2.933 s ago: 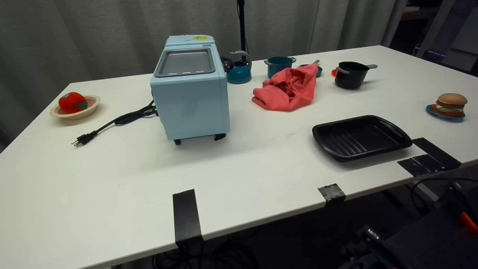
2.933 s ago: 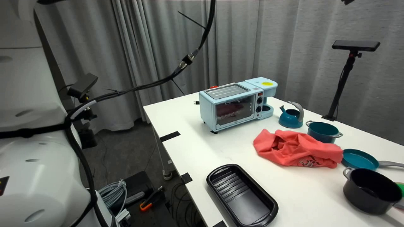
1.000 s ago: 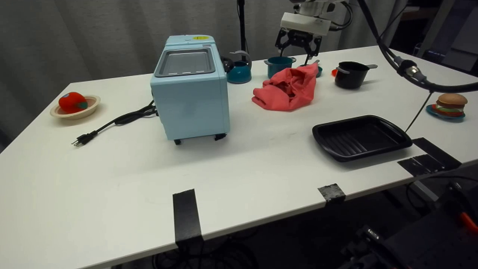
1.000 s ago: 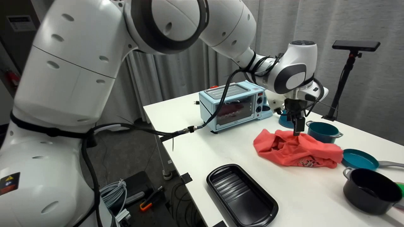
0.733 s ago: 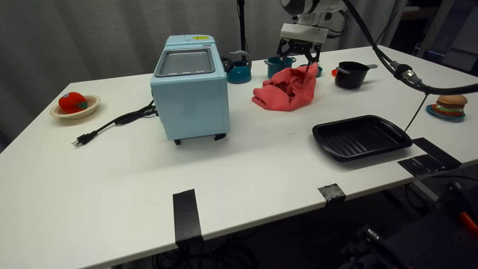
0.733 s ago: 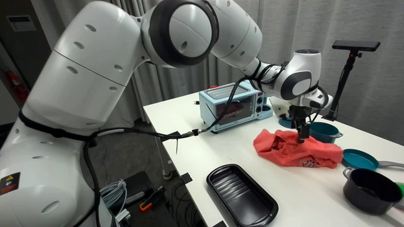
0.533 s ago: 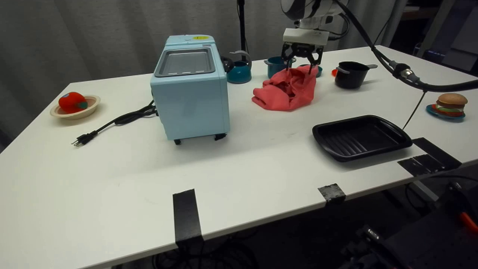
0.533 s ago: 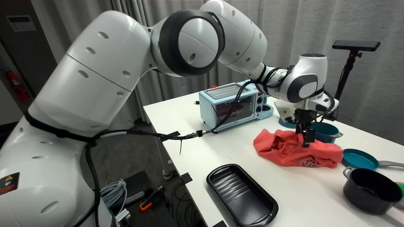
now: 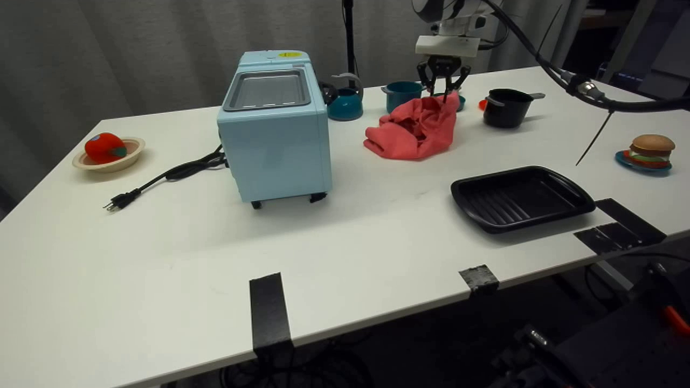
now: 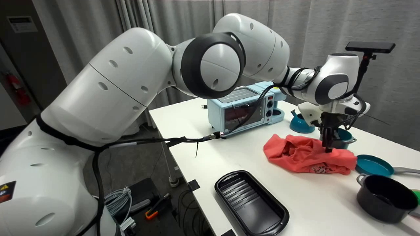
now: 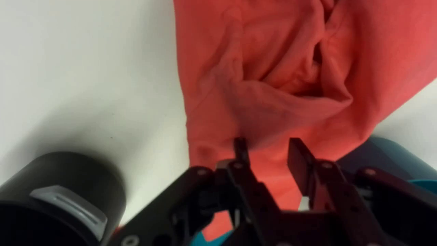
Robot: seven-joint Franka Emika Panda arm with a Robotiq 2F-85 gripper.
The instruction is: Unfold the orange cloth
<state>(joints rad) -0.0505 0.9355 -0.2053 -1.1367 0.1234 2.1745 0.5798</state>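
Your orange cloth (image 10: 305,155) lies in a heap on the white table (image 10: 315,200), not yet spread; it looks coral and soft, deeply creased, with a dark hollow among the folds and, in an exterior view, a patch of print at five o'clock. Your gripper (image 11: 268,145) points down over it, its fingertips (image 11: 241,150) parted, with fabric showing through the gap and none pinched that you can see; whether they touch it, you can't tell. It is likely there for the raised flap just toward twelve o'clock in the wrist view, a handle for peeling layers apart. In an exterior view, the teal pot (image 10: 343,144) stands at two o'clock of the cloth, the frying pan (image 10: 374,166) at three, so pulling away from both probably suits you.
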